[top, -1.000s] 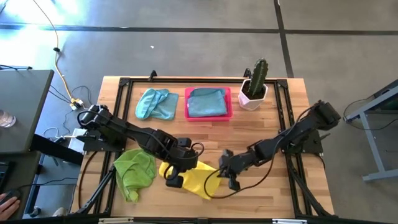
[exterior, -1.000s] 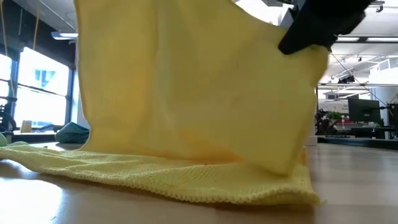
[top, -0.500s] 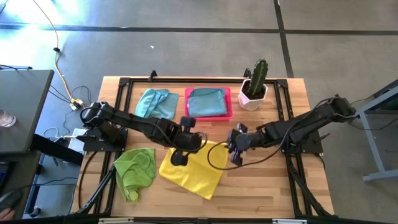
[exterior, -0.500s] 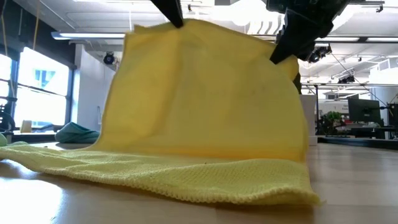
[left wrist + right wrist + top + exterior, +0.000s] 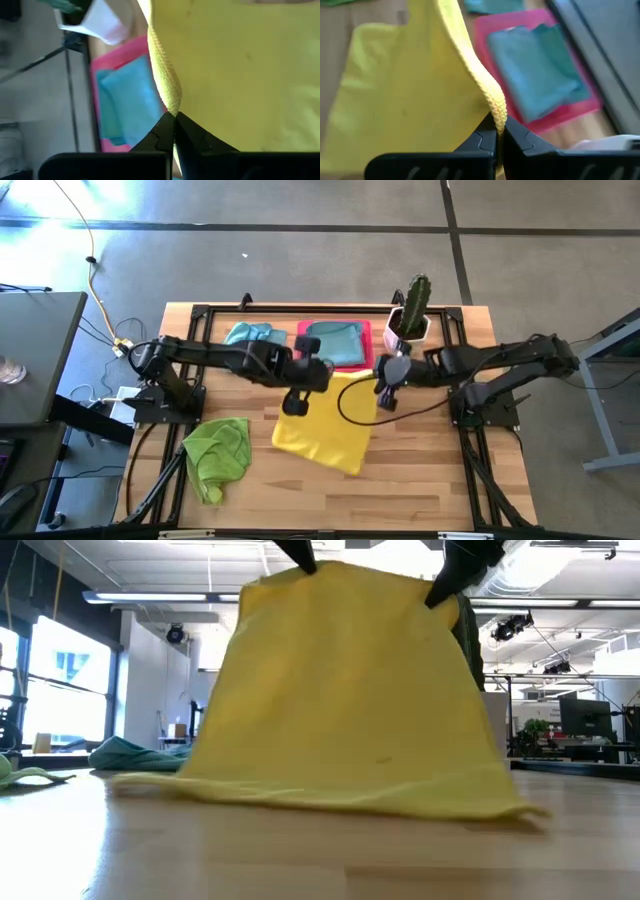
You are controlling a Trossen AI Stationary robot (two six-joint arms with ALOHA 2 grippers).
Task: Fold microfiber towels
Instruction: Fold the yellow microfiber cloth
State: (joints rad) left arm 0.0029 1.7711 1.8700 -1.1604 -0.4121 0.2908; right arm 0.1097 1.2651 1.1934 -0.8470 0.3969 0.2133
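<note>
A yellow towel [image 5: 325, 425] hangs like a sheet between my two grippers over the middle of the table. Its lower edge [image 5: 350, 802] lies on the wood. My left gripper [image 5: 297, 402] is shut on the upper left corner and my right gripper [image 5: 385, 395] on the upper right corner. A lime green towel [image 5: 218, 455] lies crumpled near the left front. A light blue towel [image 5: 250, 335] lies at the far left. Another blue towel [image 5: 335, 338] rests folded in the pink tray [image 5: 368, 345]. My left gripper pinches the yellow towel's upper left corner [image 5: 172, 107] at its hemmed edge between the two fingers, which slant downward. The towel hangs below them, its bottom edge on the table. My right gripper pinches the upper right corner [image 5: 496, 111] on the hem the same way, also slanting downward. The top edge [image 5: 375, 570] runs nearly straight between the two holds.
A potted cactus [image 5: 410, 315] stands at the far right, just behind my right gripper. The pink tray sits close behind the hanging towel. Bare wood lies to the right and in front of the towel.
Both grippers, staying shut, have risen and gone toward the table's far edge with the towel's two corners. The towel, which lay partly spread on the wood, is drawn up and toward the far side. Only its lower edge stays on the table.
</note>
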